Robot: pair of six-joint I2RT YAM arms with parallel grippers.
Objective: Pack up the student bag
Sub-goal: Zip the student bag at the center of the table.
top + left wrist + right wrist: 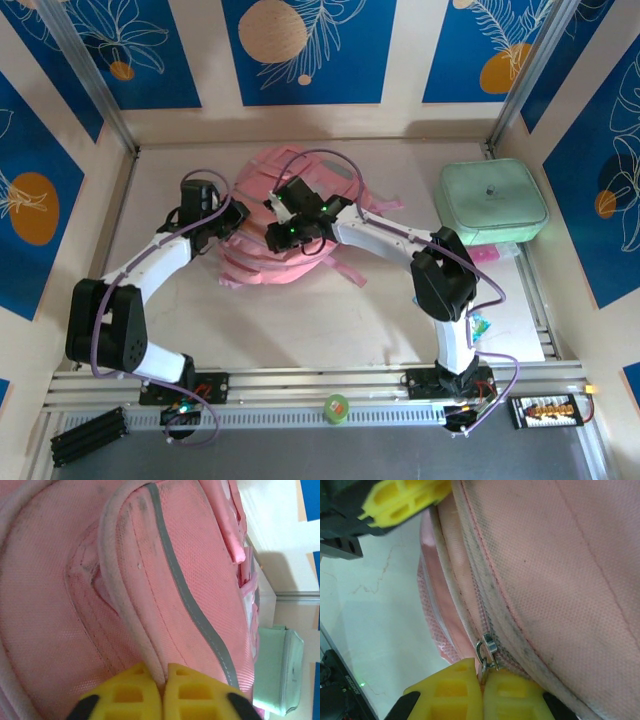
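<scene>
Two arms meet over the student bag [262,265], a pink backpack lying near the middle of the pale surface [300,340], its loose straps spread toward the near edge. From above we note the left fingers [232,226] at the bag's left side. The right fingers [275,238] are just beside them, over the bag's middle.

Left wrist view: the left fingers [155,680] are closed. Their two yellow tips meet on a raised piped seam [111,580] of the pink fabric, which runs up and away from the pinch. A grey stripe [189,600] curves along the panel to the right of that seam. The fabric looks scuffed near the top.

Right wrist view: the right fingers [475,677] are closed on a small metal zip pull [487,645], and its ring disappears between the yellow tips. The zip [479,605] runs upward from there along a soiled seam. The left fingers [405,500] show at the upper left, against the bag's edge.

A mint-green zip case [492,200] sits well apart at the far right of the surface. The same case [277,670] shows past the bag in the left wrist view. A roll of green tape [335,407] rests on the rail between the two arm bases.
</scene>
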